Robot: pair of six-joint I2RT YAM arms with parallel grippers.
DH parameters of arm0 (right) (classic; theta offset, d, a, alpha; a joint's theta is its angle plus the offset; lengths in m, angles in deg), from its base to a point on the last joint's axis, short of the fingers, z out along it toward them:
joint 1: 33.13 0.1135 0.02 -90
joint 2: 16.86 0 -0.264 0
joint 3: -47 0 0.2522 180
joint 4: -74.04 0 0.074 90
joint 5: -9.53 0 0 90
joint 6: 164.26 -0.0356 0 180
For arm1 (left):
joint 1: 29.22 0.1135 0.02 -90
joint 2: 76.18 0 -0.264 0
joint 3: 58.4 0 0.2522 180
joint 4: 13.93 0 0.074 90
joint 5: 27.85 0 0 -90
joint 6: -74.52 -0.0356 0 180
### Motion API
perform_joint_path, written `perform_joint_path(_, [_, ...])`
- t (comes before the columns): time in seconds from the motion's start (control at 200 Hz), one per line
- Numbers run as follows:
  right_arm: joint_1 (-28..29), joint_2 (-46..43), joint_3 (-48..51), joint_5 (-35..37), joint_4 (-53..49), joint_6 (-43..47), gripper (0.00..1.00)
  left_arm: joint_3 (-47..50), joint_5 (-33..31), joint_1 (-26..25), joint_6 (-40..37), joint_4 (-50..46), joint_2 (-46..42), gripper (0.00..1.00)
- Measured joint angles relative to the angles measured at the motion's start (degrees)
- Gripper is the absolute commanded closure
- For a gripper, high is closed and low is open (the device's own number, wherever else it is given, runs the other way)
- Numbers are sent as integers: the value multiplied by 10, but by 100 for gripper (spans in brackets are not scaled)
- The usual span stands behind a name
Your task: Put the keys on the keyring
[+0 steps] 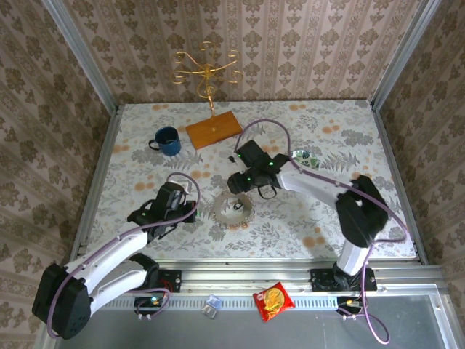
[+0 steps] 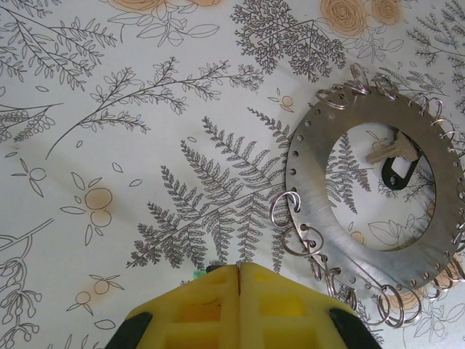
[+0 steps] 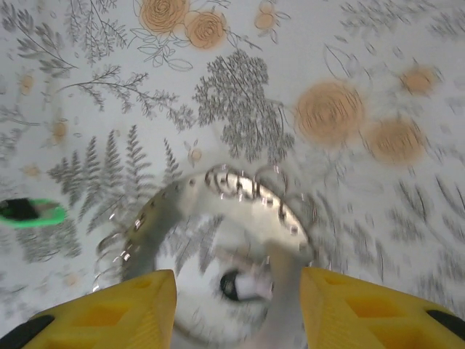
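Observation:
A key with a silver blade and black head (image 2: 396,163) lies inside a wide flat metal ring (image 2: 312,196) on the floral cloth. Small wire keyrings hang from holes along that ring's rim, the nearest (image 2: 285,209) just beyond my left gripper (image 2: 240,270), which is shut. A speck of green (image 2: 197,275) peeps out at its fingertips; I cannot tell whether it is held. My right gripper (image 3: 238,294) is open above the flat ring (image 3: 254,190), over the black-headed key (image 3: 243,285). The green key (image 3: 30,211) lies to the left. From above, both grippers (image 1: 190,206) (image 1: 244,190) flank the ring (image 1: 234,211).
A blue mug (image 1: 167,140) and a wooden base with a gold stand (image 1: 213,129) stand at the back. A green-and-white bowl stands behind the right arm. A red snack packet (image 1: 273,300) lies on the near rail.

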Motion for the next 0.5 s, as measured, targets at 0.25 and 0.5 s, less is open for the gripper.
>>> perform_joint_path(0.25, [100,-57,29,30,-102,-154,50,7,-3,0,11,13,-4,100])
perform_joint_path(0.5, [153,21,-22,29,-168,-195,52,22,-33,1,33,5,-42,100])
